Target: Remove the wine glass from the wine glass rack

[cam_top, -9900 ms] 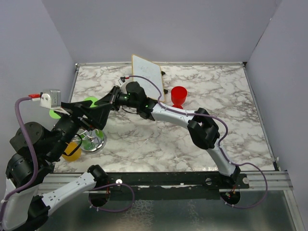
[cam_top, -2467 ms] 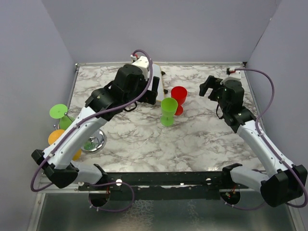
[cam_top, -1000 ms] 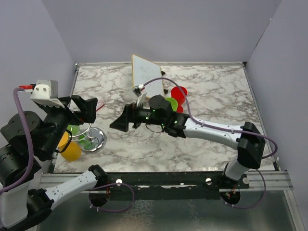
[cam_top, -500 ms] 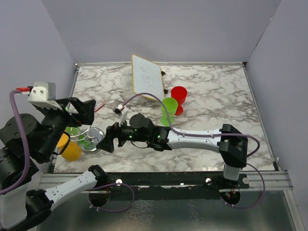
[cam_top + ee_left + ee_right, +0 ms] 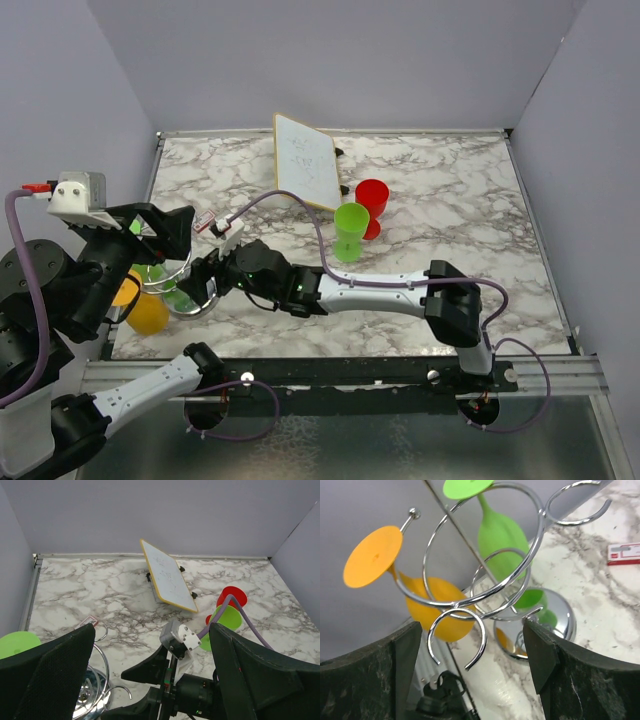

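right gripper [image 5: 203, 277] has slid to the wine glass rack [image 5: 555, 625] by the table's [image 5: 450, 200] left edge, fingers spread, grasping nothing. green wine glass [image 5: 502, 540] and orange wine glass [image 5: 437, 605] hang there. left gripper [image 5: 150, 675] gapes empty.

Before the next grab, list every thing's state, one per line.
Rack: upright, two glasses hanging.
Orange glass: hanging upside down.
Hung green glass: upside down.
Table green glass: standing upright.
Red glass: standing upright.
Board: tilted.
Left gripper: open, empty.
Right gripper: open, empty, at rack.
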Action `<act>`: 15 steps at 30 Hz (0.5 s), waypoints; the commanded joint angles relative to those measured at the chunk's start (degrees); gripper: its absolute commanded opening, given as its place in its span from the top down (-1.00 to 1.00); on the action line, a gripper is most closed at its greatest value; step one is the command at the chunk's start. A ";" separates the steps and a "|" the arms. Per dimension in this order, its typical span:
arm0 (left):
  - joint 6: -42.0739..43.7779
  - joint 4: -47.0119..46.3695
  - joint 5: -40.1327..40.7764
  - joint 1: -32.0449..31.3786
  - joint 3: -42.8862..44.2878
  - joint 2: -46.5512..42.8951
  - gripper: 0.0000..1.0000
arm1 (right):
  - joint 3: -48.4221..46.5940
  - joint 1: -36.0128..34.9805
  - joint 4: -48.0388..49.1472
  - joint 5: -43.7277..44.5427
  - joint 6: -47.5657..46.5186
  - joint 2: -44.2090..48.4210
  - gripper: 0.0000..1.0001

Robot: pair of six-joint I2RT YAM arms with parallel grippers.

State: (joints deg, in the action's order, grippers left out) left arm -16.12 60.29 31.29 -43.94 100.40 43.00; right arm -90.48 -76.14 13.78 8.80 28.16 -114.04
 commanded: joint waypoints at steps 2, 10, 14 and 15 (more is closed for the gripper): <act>-0.54 0.18 0.13 0.18 0.07 0.01 -0.98 | -4.69 -0.51 -1.01 7.75 -5.81 -2.96 -0.63; -0.67 0.18 0.00 0.22 -0.69 0.20 -0.98 | -5.15 -0.57 -0.34 8.45 -10.22 -3.30 -0.49; -0.73 0.09 0.05 0.15 -0.99 0.33 -0.98 | -5.37 -0.50 -0.78 6.91 -11.40 -3.34 -0.41; -0.75 0.09 0.01 0.16 -1.07 0.38 -0.98 | -5.40 -0.50 -0.63 5.80 -11.78 -3.30 -0.39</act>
State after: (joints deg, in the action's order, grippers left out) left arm -16.40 60.47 31.29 -43.94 99.77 43.03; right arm -94.48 -76.44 13.47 14.55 19.62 -116.27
